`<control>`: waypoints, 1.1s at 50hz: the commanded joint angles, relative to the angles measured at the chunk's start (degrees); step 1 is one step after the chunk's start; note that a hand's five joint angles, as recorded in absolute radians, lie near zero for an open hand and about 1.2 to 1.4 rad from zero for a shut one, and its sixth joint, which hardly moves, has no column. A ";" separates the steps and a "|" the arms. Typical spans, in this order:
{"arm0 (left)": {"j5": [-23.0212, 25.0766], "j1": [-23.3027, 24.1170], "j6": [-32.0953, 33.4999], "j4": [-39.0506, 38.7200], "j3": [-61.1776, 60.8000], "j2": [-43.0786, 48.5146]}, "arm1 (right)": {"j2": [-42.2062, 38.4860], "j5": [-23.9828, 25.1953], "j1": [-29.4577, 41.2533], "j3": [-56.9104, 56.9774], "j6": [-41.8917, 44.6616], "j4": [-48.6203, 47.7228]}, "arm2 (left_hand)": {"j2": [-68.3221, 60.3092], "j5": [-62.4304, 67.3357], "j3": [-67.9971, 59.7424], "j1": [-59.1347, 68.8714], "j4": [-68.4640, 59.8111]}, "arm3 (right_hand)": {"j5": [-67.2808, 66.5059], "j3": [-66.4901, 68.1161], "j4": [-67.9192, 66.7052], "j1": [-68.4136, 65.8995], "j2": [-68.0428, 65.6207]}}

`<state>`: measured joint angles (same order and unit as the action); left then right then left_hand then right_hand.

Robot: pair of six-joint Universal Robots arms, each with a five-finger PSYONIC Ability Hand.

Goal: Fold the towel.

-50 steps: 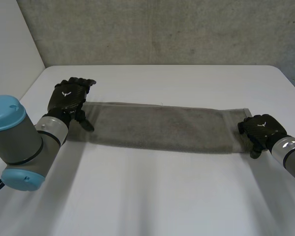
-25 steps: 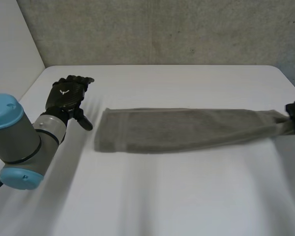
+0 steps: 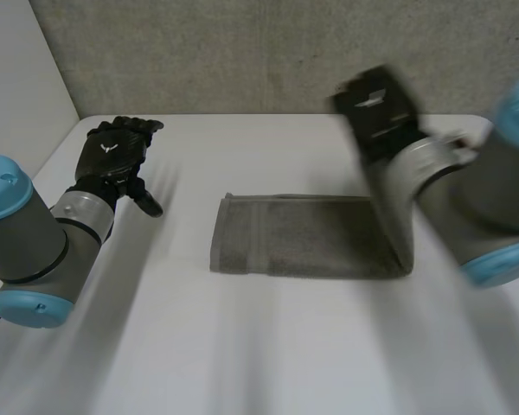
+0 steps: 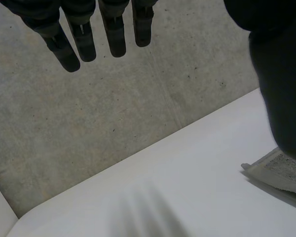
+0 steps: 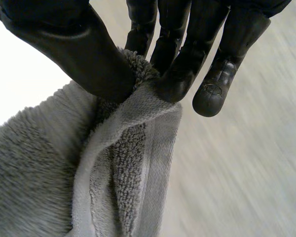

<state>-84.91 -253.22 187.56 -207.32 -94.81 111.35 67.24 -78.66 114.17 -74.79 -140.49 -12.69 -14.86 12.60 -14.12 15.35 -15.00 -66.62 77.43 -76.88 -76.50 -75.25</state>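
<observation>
A grey towel (image 3: 303, 246) lies folded lengthwise on the white table (image 3: 268, 354), near the middle. Its right end rises off the table up to my right hand (image 3: 376, 104), which is held high above the towel's right part. In the right wrist view the thumb (image 5: 84, 54) and fingers pinch a bunched end of the towel (image 5: 49, 177). My left hand (image 3: 112, 156) hovers to the left of the towel, apart from it, with straight fingers (image 4: 84, 39) and nothing in it. Beside that hand, the left wrist view catches a corner of the towel (image 4: 281, 170).
A rough grey wall (image 3: 268, 52) runs along the table's far edge, and a white panel (image 3: 17, 78) stands at the far left. The right arm (image 3: 476, 199) reaches over the table's right side.
My right hand closed on the towel's right end, dragged the towel rightwards, then lifted that end and swung it back left. The left hand stayed at the left, off the towel.
</observation>
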 commanded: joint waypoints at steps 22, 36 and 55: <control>-0.08 4.57 0.00 -0.01 0.33 0.63 | -5.73 0.00 11.44 -6.67 -1.17 -2.43 | 3.98 -11.71 3.24 -4.47 4.11 | 66.62 -67.43 66.88 66.50 65.25; -0.08 11.43 0.09 -0.01 0.15 1.33 | -0.80 0.61 -2.37 -20.13 -6.55 -2.43 | 3.98 -11.71 3.24 -4.47 4.11 | 64.85 -65.67 65.12 64.74 63.49; -0.26 11.87 0.09 -0.10 0.06 2.73 | -8.53 5.10 -8.70 -20.39 -6.81 -1.82 | 3.98 -11.71 3.24 -4.47 4.11 | 23.13 -23.95 23.40 23.02 21.77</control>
<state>-85.08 -241.29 187.65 -207.40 -94.72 113.87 60.39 -73.91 105.37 -96.67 -147.05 -15.05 -14.86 12.60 -14.12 15.32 -15.00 -32.86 43.31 -42.87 -43.33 -43.59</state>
